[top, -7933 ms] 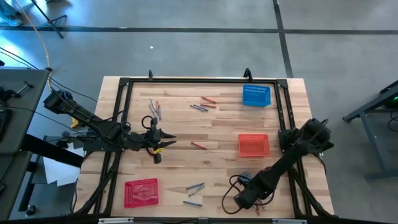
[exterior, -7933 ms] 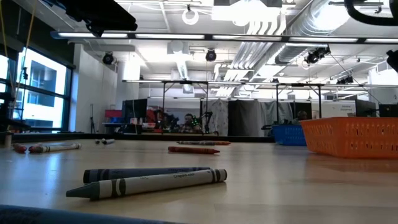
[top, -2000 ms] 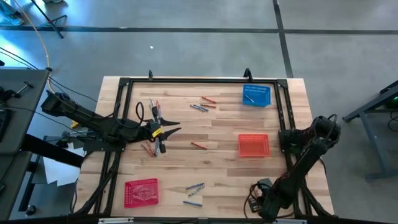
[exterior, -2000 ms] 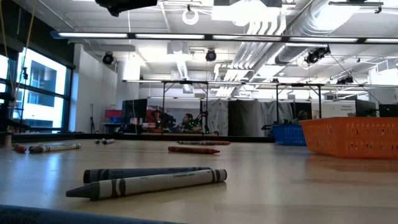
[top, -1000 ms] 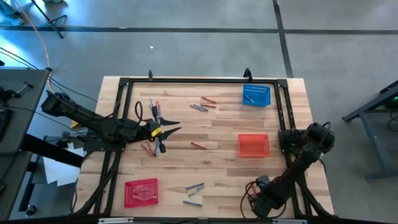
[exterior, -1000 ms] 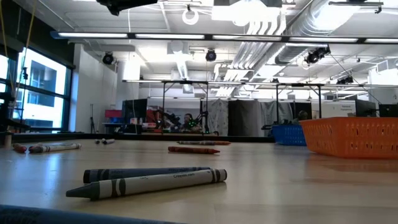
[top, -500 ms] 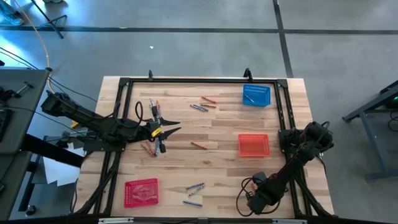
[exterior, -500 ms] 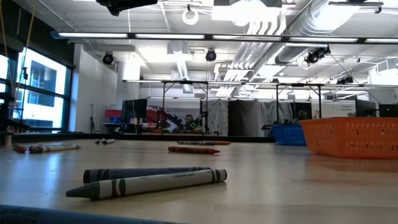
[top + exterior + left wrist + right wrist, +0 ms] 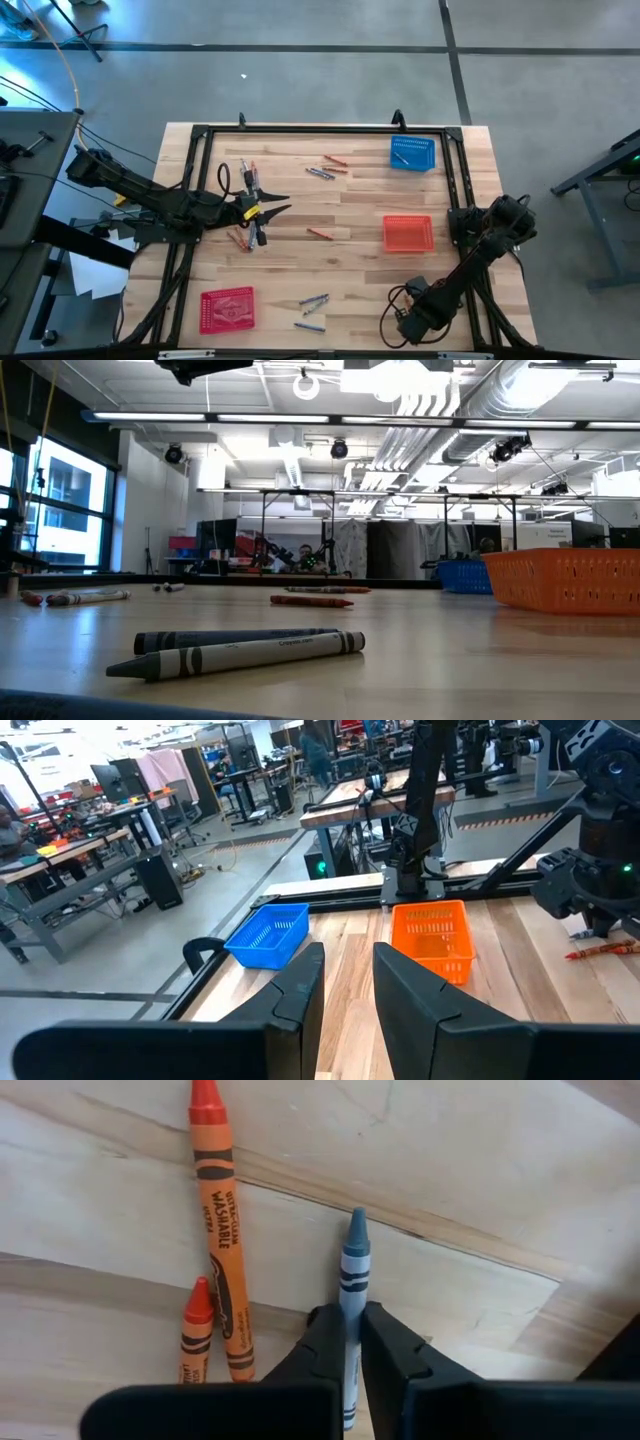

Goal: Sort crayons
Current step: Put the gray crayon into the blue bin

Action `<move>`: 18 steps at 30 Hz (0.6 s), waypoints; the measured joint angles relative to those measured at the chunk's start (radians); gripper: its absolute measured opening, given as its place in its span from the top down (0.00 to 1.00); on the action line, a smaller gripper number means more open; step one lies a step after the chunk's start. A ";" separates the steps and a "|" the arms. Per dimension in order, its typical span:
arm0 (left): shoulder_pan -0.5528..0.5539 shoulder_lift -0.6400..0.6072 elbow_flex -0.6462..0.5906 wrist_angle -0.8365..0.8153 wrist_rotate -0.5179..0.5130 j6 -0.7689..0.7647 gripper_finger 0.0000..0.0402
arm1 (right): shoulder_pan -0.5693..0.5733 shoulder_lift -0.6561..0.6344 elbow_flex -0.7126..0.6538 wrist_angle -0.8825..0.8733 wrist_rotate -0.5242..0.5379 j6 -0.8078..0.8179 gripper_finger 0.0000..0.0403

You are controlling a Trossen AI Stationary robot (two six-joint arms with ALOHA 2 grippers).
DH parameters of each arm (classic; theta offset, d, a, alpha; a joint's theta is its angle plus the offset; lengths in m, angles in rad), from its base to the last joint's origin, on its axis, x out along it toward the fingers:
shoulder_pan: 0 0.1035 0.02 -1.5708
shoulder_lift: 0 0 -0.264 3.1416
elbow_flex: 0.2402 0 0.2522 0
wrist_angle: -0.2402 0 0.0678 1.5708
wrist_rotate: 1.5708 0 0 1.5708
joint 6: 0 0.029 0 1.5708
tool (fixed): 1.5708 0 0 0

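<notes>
Crayons lie scattered on the wooden table (image 9: 350,200): red and grey-blue sticks at the far middle (image 9: 325,167), one red crayon in the centre (image 9: 319,233), several by the left gripper (image 9: 240,238), and grey-blue ones near the front (image 9: 312,302). My right gripper (image 9: 346,1342) points down by the table's near right edge (image 9: 405,325), shut on a grey-blue crayon (image 9: 350,1270) that lies beside two orange crayons (image 9: 222,1230). My left gripper (image 9: 347,982) hovers level over the table's left (image 9: 268,211), open, with nothing between its fingers. My right gripper pinches the grey-blue crayon's shaft (image 9: 347,1298) between its two fingers, about mid-length, one finger on each long side. The fingers come from above, pointing steeply down. The crayon lies flat on the table, and its pointed tip (image 9: 355,1220) sticks out past the fingertips.
A blue basket (image 9: 412,153) stands at the far right, an orange-red basket (image 9: 408,233) at the middle right, and a red basket (image 9: 227,308) at the near left. A black frame (image 9: 200,135) rims the table. Bare wood lies in the centre.
</notes>
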 joint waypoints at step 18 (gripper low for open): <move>0.000 0.000 0.000 0.000 0.000 0.000 0.81 | -0.007 -0.237 -0.004 -0.194 0.129 0.011 0.99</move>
